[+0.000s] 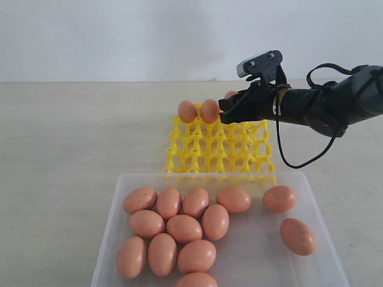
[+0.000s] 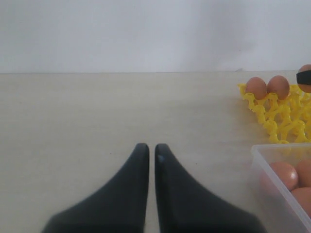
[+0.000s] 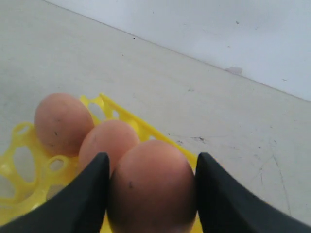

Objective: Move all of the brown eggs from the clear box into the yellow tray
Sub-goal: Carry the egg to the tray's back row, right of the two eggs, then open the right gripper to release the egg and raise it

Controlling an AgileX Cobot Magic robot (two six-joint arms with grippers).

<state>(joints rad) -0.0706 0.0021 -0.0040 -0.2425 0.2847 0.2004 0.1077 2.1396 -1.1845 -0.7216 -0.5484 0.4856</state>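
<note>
Right gripper [image 3: 151,158] over the far row of the yellow tray [image 1: 197,156], its jaws closed on one brown egg, the held egg [image 3: 151,191]. The free cup lies directly below it, just beside two seated eggs [image 1: 188,111] at the tray's far-left corner. The held egg's long axis appears to run along the fingers, roughly towards the cup; its lower end is out of view. Thirteen brown eggs [image 1: 184,228] lie on their sides in the clear box [image 1: 114,197] on the tray's near side. Left gripper [image 2: 151,148], jaws narrow and empty, hangs over bare table, well apart from the tray; the right arm is nearer.
</note>
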